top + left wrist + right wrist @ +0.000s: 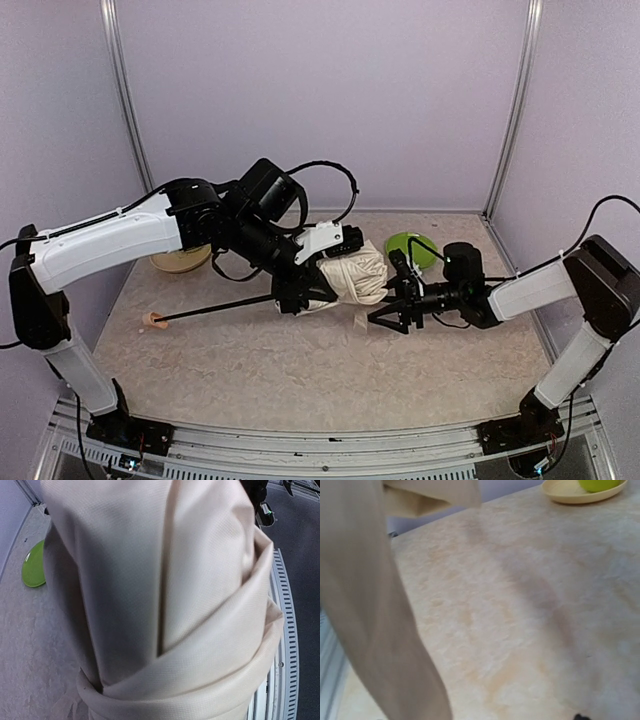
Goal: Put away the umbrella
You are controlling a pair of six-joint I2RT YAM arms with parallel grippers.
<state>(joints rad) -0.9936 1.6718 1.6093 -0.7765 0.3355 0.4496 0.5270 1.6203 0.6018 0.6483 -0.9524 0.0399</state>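
umbrella (150,580): matt woven cream cloth | table (300,370): matt, speckled

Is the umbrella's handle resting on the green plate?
No, the handle lies on the bare table, well apart from the green plate.

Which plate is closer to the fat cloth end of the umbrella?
The green plate, right beside the bundled cloth of the umbrella. The tan plate sits far off to the left, half hidden under the left arm.

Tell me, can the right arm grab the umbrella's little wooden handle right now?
Probably not. The handle lies far off at the left end of the shaft, and the left gripper and the bundled canopy sit between it and the right gripper.
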